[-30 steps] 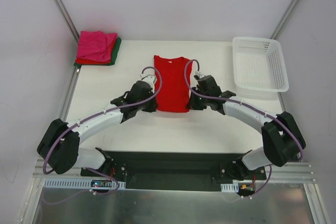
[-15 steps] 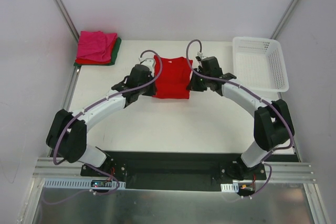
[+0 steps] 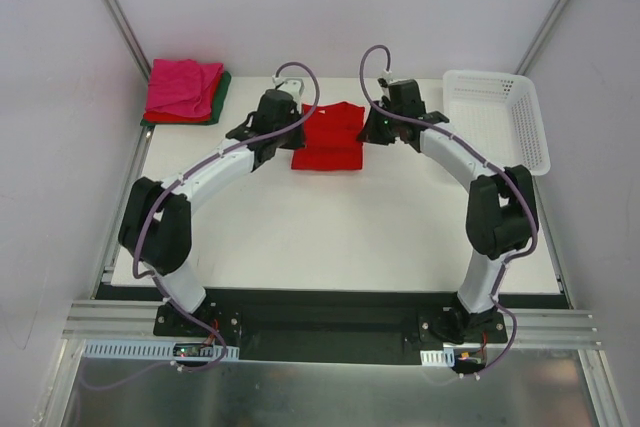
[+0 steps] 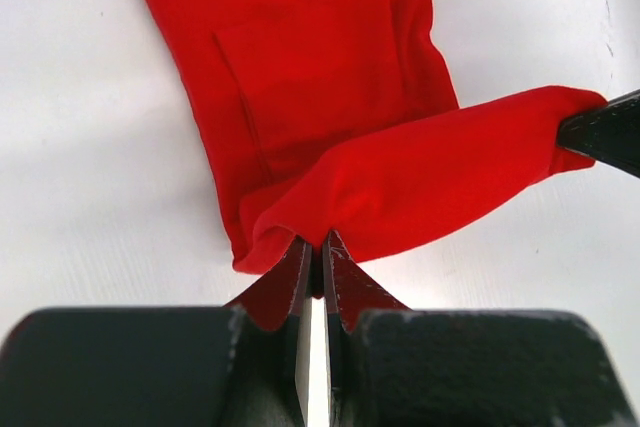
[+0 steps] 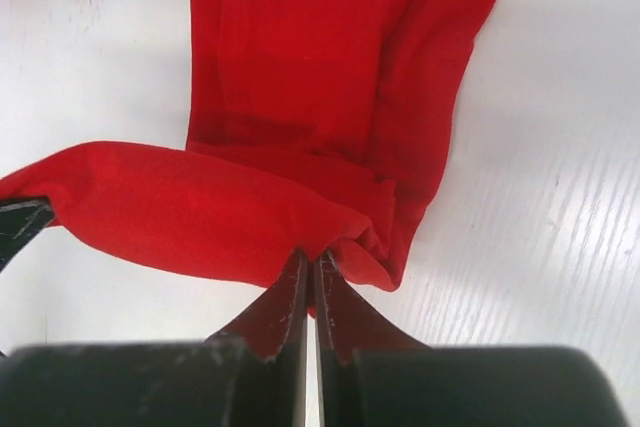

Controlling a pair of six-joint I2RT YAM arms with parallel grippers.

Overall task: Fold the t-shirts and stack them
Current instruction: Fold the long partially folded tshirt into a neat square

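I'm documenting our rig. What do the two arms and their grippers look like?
Both the left arm and right arm have white links between bulky black joints. A purple cable runs along each, looping free at the wrist. The left gripper and right gripper have black bodies with narrow, tapering dark fingers.

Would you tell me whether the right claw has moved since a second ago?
Yes: the right claw, gripping the shirt, went away from its base, from nearer than the basket to level with it.
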